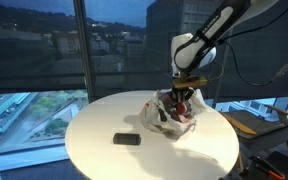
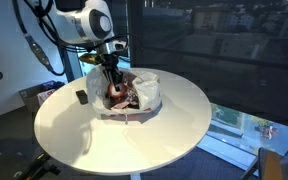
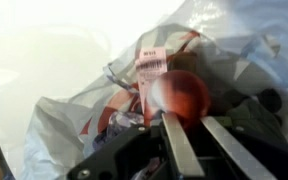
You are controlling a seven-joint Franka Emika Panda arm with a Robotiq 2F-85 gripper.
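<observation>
Shows gripper (image 3: 187, 118) inside crumpled plastic bag (image 1: 154, 110), jaws mostly closed at red round object (image 3: 184, 92), contact uncertain; bag folds crowding around; small black object (image 1: 127, 139) well apart on round white desk (image 1: 92, 125).

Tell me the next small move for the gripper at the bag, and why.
Probably ease upward a little, keeping the jaws closed. In the wrist view the gripper is mostly closed, most likely on the red ball at its fingertips, inside the open bag.
</observation>
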